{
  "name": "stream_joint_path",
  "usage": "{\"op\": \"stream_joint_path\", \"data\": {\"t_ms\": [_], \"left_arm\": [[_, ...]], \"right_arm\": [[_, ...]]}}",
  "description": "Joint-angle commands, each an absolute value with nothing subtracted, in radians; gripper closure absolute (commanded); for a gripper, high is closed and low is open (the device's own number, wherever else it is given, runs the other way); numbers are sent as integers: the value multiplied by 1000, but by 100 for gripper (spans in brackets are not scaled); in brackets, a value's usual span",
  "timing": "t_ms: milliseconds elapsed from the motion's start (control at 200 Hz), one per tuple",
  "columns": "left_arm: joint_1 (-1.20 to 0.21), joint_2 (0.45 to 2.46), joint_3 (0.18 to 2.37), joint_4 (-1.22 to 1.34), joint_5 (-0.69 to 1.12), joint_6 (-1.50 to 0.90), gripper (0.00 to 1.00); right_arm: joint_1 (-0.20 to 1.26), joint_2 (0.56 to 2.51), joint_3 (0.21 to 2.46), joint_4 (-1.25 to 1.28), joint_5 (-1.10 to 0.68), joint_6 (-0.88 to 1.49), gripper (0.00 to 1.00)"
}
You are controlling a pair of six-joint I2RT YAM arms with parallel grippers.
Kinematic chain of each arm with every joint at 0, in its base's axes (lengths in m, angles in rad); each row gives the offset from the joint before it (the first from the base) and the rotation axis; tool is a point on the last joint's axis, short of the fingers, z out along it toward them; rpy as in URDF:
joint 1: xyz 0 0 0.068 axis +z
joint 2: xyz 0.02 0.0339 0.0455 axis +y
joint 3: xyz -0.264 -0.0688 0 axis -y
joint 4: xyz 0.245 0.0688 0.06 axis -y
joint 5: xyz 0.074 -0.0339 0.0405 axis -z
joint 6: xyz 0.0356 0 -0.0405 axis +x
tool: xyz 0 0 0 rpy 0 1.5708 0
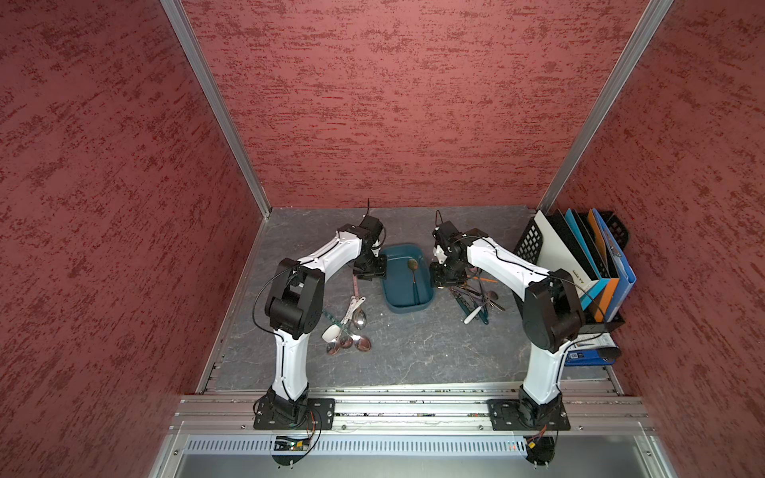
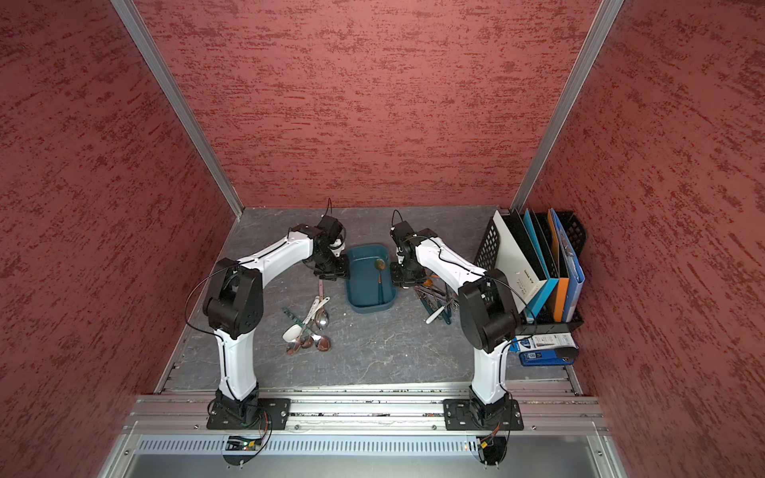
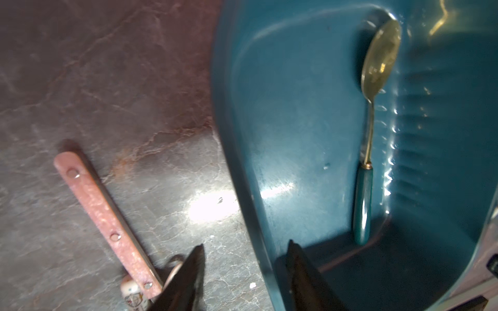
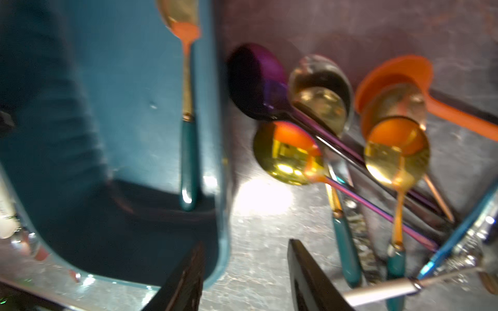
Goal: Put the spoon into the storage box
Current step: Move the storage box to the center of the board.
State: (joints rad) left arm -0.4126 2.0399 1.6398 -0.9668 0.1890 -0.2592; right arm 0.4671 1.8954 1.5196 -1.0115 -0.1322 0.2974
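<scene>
The dark teal storage box (image 1: 407, 308) (image 2: 370, 307) sits mid-table between my two arms. Inside it, along its right side, lies a spoon (image 1: 413, 269) (image 2: 379, 269) with a gold bowl and a teal handle, also seen in the left wrist view (image 3: 363, 199) and the right wrist view (image 4: 188, 150). My left gripper (image 1: 370, 271) (image 3: 245, 243) is open and straddles the box's left rim (image 3: 242, 175), one finger outside and one inside, holding nothing. My right gripper (image 1: 443, 275) (image 4: 245, 243) is open and empty at the box's right wall (image 4: 218, 134).
A heap of spoons (image 1: 350, 327) lies left of the box, a pink handle (image 3: 105, 215) nearest my left gripper. Several more spoons (image 1: 476, 298) (image 4: 291, 153) are piled right of the box. A black mesh file rack (image 1: 579, 265) with folders stands at the far right.
</scene>
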Motion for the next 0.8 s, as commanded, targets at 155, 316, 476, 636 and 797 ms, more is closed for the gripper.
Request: {"op": "stream_joint_path", "data": {"t_ms": [155,316,476,636,797], "left_arm": [[-388,2063,1685,-1017,137,-196,58],[-374,2073,1693,-1032,128,-176,61],[-360,2062,1684,-1024,143,-171,59],[-360,2034,1680,-1005,202,-155,40],[-357,1995,1664,-980,223,-150,30]], "right_arm": [[449,1788,1369,-1018,-38,232,49],[440,1799,1329,-1005,-21,216,51],[438,1811,1308,-979,-38,185,52],[434,1838,1309,-961,-11,158,53],[423,1864,1312,-948,-13,142,53]]}}
